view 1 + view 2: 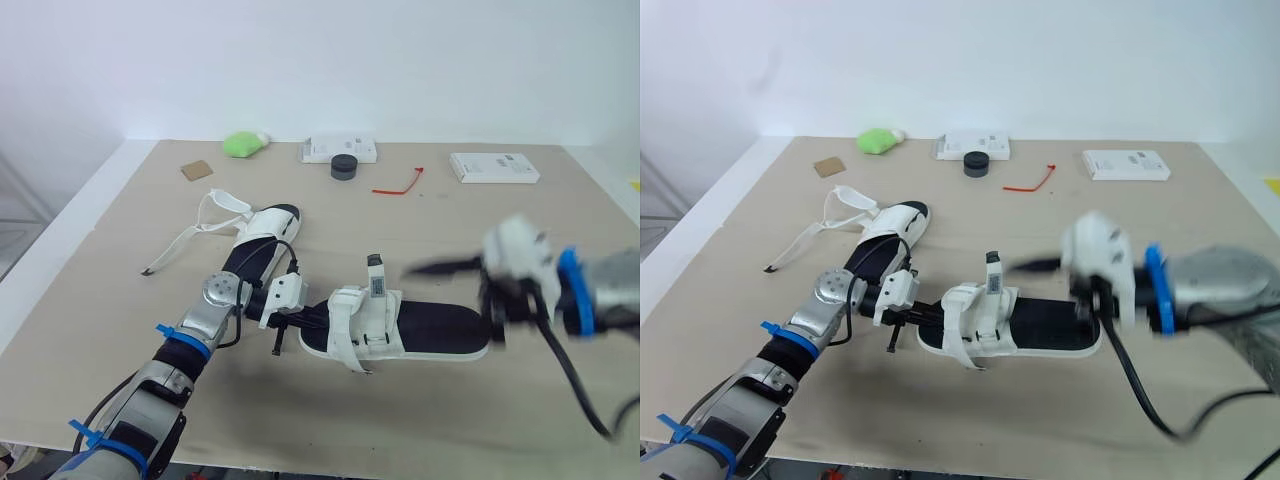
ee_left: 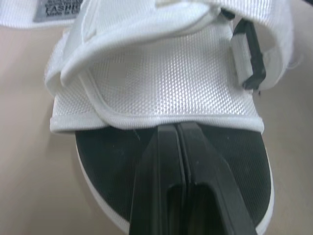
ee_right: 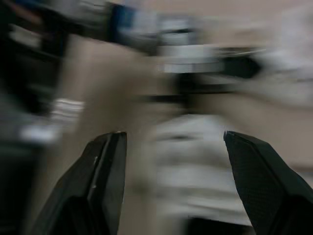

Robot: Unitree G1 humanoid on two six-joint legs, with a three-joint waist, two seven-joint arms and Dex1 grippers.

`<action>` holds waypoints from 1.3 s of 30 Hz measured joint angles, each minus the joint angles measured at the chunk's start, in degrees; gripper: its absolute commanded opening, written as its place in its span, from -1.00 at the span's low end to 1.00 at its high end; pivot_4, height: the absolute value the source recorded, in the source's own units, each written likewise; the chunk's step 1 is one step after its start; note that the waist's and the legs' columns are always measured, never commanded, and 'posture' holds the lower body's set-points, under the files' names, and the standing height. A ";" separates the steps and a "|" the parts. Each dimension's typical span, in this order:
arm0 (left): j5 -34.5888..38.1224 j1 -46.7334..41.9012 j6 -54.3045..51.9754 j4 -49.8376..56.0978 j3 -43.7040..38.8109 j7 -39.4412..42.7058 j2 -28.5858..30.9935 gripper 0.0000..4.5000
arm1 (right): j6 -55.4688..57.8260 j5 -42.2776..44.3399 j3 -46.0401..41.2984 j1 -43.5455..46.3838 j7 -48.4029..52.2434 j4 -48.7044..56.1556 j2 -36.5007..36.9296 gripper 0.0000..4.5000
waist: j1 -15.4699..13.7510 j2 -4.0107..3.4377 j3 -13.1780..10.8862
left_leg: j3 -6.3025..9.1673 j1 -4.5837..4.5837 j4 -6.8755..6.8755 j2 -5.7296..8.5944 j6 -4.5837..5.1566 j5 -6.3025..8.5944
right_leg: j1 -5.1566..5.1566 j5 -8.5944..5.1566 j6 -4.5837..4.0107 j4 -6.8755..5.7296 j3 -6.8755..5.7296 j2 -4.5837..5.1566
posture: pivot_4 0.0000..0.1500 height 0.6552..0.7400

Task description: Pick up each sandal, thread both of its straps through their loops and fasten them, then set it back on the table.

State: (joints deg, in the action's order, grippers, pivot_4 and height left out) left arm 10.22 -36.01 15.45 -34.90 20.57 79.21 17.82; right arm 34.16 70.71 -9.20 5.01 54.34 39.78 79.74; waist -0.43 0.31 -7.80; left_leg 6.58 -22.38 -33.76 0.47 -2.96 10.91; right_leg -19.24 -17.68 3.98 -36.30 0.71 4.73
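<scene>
On a tan table [image 1: 450, 240], the near sandal [image 1: 420, 330] and the far sandal [image 1: 262, 232] show black footbeds, white soles and white straps, the near one's finely mesh-woven. Behind lie a green lump [image 1: 243, 144], black puck [image 1: 344, 166], red tie [image 1: 398, 184], brown card [image 1: 197, 170] and two white boxes [image 1: 493, 167]. The left gripper [image 2: 177, 128] and right gripper [image 3: 171, 137] are black-fingered.

2 sandals [image 1: 400, 330] [image 1: 255, 235], 2 boxes [image 1: 338, 150] [image 1: 493, 166]; 1 each: black puck [image 1: 344, 166], red tie [image 1: 398, 186], green lump [image 1: 243, 144], card [image 1: 196, 170]

sandal [image 2: 161, 93] strap: white woven mesh cloth, matt.
</scene>
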 measured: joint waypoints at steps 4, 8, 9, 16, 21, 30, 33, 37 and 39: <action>-0.03 0.26 0.00 0.00 -0.01 -0.23 0.02 -1.00 | 5.90 3.10 -4.96 -6.02 -2.60 5.25 -0.99 0.53 | 0.01 0.28 0.17 | -0.31 0.00 -0.09 -0.13 -0.32 0.19 | -0.03 0.01 0.07 0.18 -0.07 0.19 | 1.00 1.00; 0.00 0.69 0.00 0.09 -0.02 -0.08 -0.02 -1.00 | 14.03 1.56 3.20 -6.21 -17.58 5.64 -5.74 0.53 | -0.01 0.79 0.51 | -0.37 -0.01 -0.10 -0.12 -0.42 0.26 | -0.05 0.04 0.10 0.23 -0.17 0.36 | 1.00 1.00; 0.02 0.73 0.01 0.19 -0.02 -0.07 -0.07 -1.00 | 16.71 1.88 6.02 -5.38 -21.96 4.90 -7.15 0.53 | -0.01 0.80 0.52 | -0.39 -0.02 -0.10 -0.08 -0.38 0.23 | -0.07 0.05 0.14 0.23 -0.17 0.40 | 1.00 1.00; 0.02 0.94 0.02 0.47 -0.03 -0.04 -0.07 -1.00 | 26.40 2.09 14.89 1.34 -34.84 4.75 -13.84 0.53 | -0.01 0.77 0.56 | -0.27 -0.05 -0.09 -0.03 -0.35 0.22 | -0.06 0.05 0.14 0.24 -0.39 0.27 | 1.00 1.00; 0.02 0.96 0.02 0.46 -0.03 -0.14 -0.06 -1.00 | 30.67 1.23 16.50 5.91 -39.42 2.23 -18.90 0.53 | 0.01 0.77 0.56 | -0.26 -0.04 -0.09 -0.05 -0.35 0.21 | -0.05 0.05 0.14 0.24 -0.38 0.26 | 1.00 1.00; 0.01 0.95 0.03 0.46 -0.04 -0.22 0.00 -1.00 | 39.36 8.35 17.68 13.16 -45.08 -2.20 -23.93 0.53 | 0.01 0.77 0.56 | -0.21 -0.06 -0.09 -0.10 -0.30 0.18 | -0.06 0.08 0.15 0.23 -0.40 0.19 | 1.00 1.00; 0.02 0.95 0.03 0.46 -0.04 -0.22 0.04 -1.00 | 40.81 9.68 17.92 14.12 -46.94 -3.01 -25.45 0.53 | 0.02 0.77 0.56 | -0.20 -0.06 -0.09 -0.11 -0.30 0.18 | -0.07 0.08 0.15 0.23 -0.41 0.19 | 1.00 1.00; 0.02 0.95 0.03 0.47 -0.07 -0.25 0.28 -1.00 | 42.44 11.73 18.87 16.02 -49.88 -4.84 -27.82 0.53 | 0.03 0.76 0.56 | -0.19 -0.06 -0.08 -0.14 -0.29 0.18 | -0.08 0.08 0.15 0.23 -0.40 0.16 | 1.00 1.00; 0.02 0.95 0.03 0.47 -0.10 -0.25 0.49 -1.00 | 43.31 14.15 19.06 17.08 -52.01 -6.50 -28.69 0.53 | 0.04 0.76 0.56 | -0.17 -0.05 -0.09 -0.16 -0.29 0.18 | -0.08 0.09 0.13 0.23 -0.40 0.14 | 1.00 1.00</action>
State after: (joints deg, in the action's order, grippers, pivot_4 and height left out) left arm 10.24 -35.06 15.48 -34.43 20.47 78.96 18.31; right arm 77.46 84.86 9.87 22.09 2.33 33.28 51.04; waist -0.39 1.07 -7.24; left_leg 6.41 -22.43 -33.85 0.31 -3.24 11.09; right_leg -19.31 -17.59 4.12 -36.08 0.31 4.88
